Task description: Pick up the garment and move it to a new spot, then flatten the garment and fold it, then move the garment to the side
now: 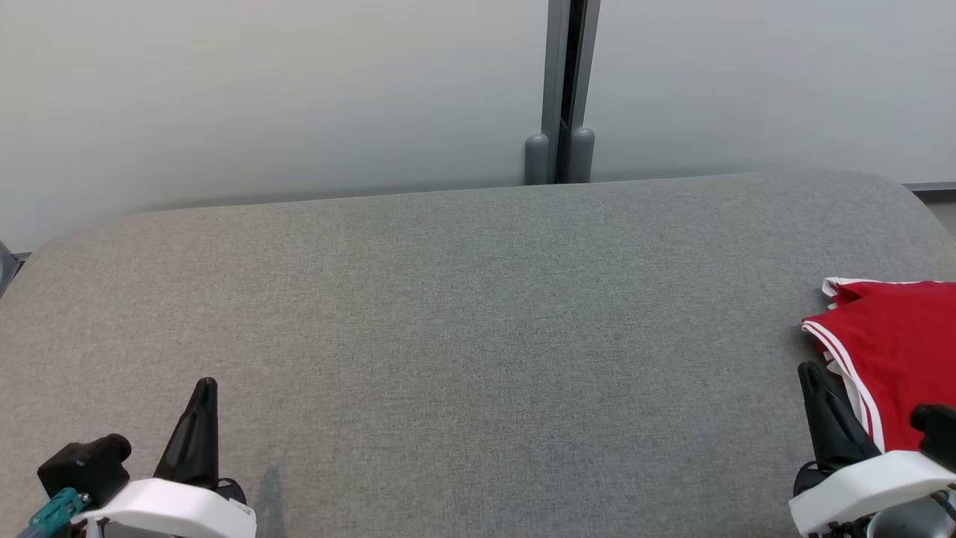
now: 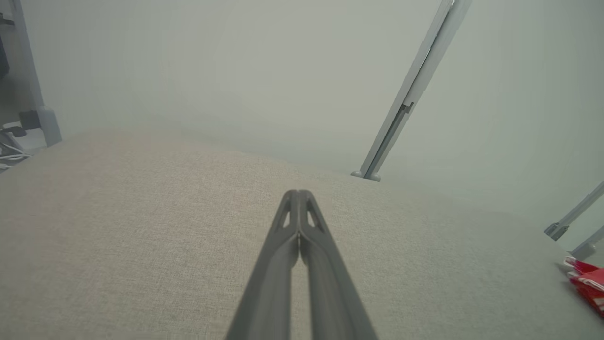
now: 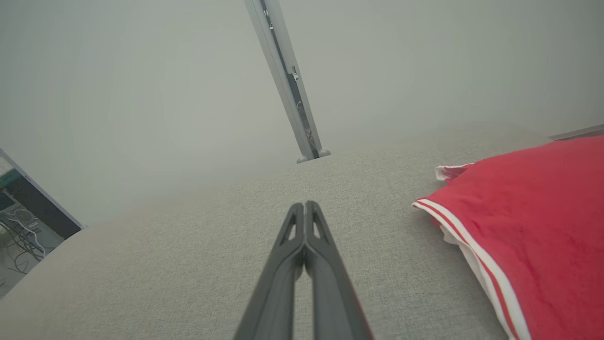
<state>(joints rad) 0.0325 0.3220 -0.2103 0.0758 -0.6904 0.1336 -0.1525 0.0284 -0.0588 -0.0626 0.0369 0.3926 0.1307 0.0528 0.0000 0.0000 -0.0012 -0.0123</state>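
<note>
Lying on one grey cushion, one red garment; left hand and right hand both pressed together.

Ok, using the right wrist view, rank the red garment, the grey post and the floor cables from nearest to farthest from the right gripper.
1. Red garment: close beside the right gripper, on its right.
2. Grey post: ahead, past the far edge of the grey surface.
3. Floor cables: far left, beyond its end.

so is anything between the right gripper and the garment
Nothing visible. The garment lies close beside the shut right gripper, with just bare grey cushion between them.
</note>
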